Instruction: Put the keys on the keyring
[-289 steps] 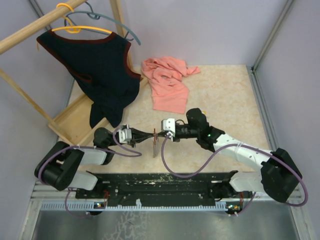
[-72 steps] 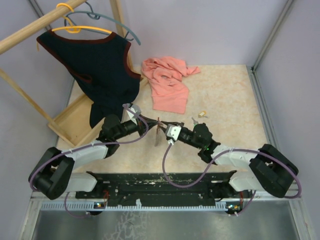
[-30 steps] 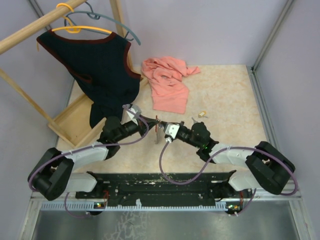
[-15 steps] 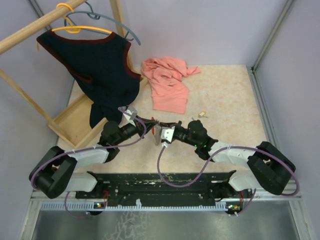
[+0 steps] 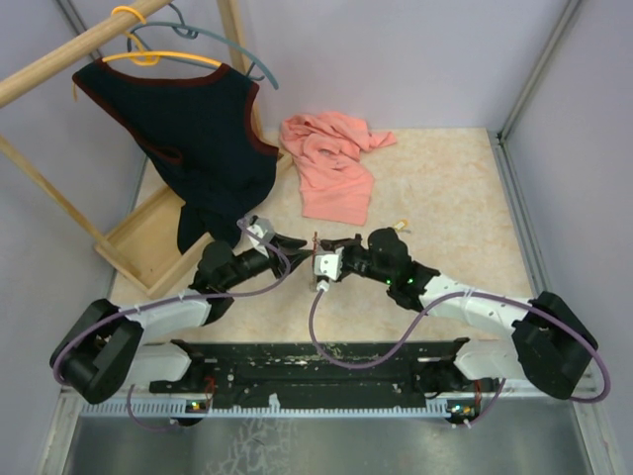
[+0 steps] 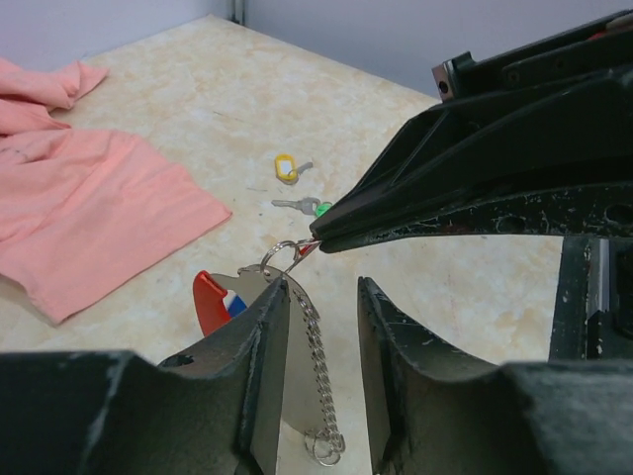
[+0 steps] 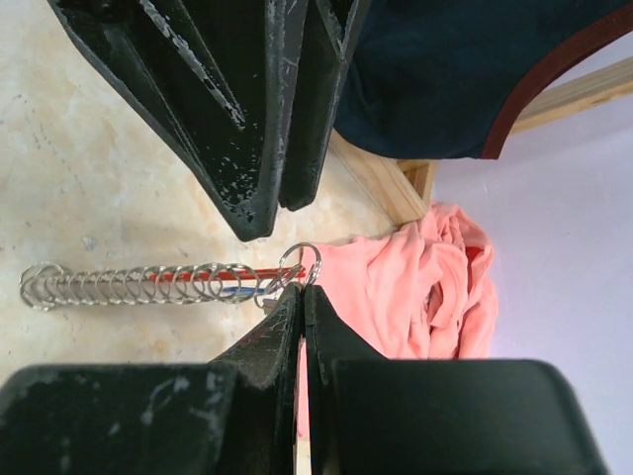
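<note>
The right gripper (image 7: 302, 295) clamps the top of the red-and-grey D-shaped keyring (image 6: 210, 305), held over the table (image 6: 445, 297). The left gripper (image 6: 321, 292), jaws apart, straddles its silver chain (image 6: 318, 376). It looks light, stiff and slippery, best pinched on its rigid frame.

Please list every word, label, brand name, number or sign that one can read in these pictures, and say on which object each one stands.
None: no word, number or sign can be read in any view.
The keyring, the keys, the pink cloth and the dark vest show no print.
</note>
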Controlling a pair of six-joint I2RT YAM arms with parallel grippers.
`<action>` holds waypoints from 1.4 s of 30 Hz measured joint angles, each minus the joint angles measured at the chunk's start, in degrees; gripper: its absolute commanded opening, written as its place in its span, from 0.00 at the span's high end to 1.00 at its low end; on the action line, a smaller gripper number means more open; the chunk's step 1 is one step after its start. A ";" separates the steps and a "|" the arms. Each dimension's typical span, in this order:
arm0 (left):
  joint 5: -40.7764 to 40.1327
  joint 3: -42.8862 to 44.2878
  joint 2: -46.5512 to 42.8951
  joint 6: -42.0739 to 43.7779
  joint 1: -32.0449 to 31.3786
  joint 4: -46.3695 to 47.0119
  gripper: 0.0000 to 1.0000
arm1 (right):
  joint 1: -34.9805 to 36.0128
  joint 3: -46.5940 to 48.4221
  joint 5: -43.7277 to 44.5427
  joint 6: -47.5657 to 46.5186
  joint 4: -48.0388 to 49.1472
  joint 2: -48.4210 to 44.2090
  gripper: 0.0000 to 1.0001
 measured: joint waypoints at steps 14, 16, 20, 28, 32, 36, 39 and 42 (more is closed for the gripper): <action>9.49 3.80 0.26 19.10 3.69 -9.70 0.51 | 0.00 3.26 -1.97 -4.79 -10.05 -0.98 1.00; 11.54 5.07 1.20 21.44 4.33 -10.23 0.51 | 0.00 3.50 -2.25 -5.22 -10.54 -1.18 1.00; 15.58 8.44 4.09 25.55 5.01 -11.91 0.52 | 0.00 3.85 -2.99 -5.70 -11.45 -1.31 1.00; 20.13 13.22 7.93 30.77 5.31 -17.27 0.59 | 0.00 3.89 -3.63 -5.88 -12.04 -1.44 1.00; 21.35 14.62 8.68 32.65 5.31 -20.02 0.66 | 0.00 3.89 -3.76 -5.90 -12.04 -1.46 1.00; 22.82 15.58 9.31 34.05 5.31 -22.05 0.70 | 0.00 3.91 -3.93 -6.03 -12.09 -1.62 1.00; 23.87 16.24 10.01 34.69 5.31 -23.52 0.80 | 0.00 3.91 -4.09 -6.23 -12.44 -2.03 1.00; 24.55 16.74 10.29 35.36 5.31 -24.70 0.96 | 0.00 3.91 -4.02 -6.29 -12.76 -2.36 1.00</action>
